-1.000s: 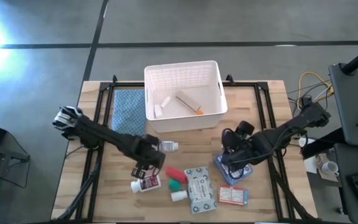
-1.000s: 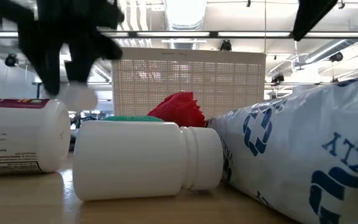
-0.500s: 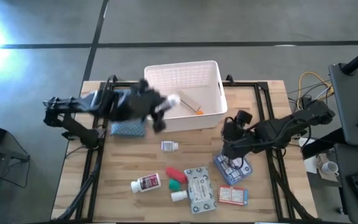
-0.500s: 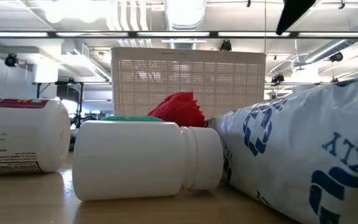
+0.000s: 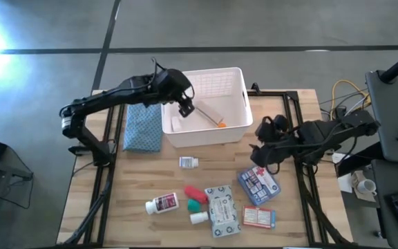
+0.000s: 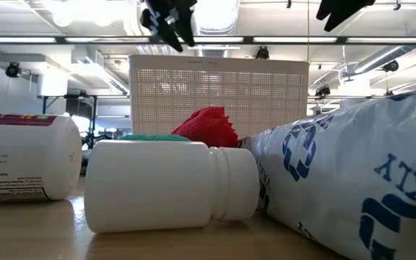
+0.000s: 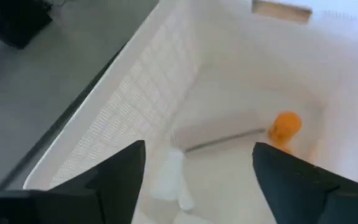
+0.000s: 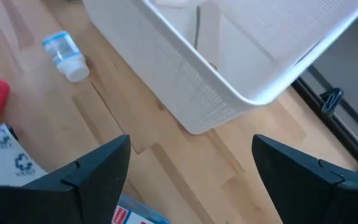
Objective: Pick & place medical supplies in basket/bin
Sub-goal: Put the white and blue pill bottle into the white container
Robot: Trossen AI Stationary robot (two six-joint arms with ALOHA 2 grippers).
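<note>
Fingers of the left gripper (image 5: 185, 104) stand apart over the white bin (image 5: 237, 121), nothing between them, and a small white bottle (image 7: 169, 177) lies on the bin floor right below, beside a long packet (image 7: 219, 129) with an orange cap (image 7: 284, 123). Right gripper (image 5: 262, 153) hangs wide open too, empty, at three o'clock of the table, well clear of the blue pouch (image 5: 259, 184). Plenty left on the wood: small vial (image 5: 188, 162), labelled pill bottle (image 5: 162, 203), red tube (image 5: 193, 192), grey-white packet (image 5: 223, 209), white-red box (image 5: 258, 217). Risk now, as I judge it: the left arm, pulling out low, could clip the bin's near wall and drag it; the right, if lowered, could nudge the pouch into its neighbours.
</note>
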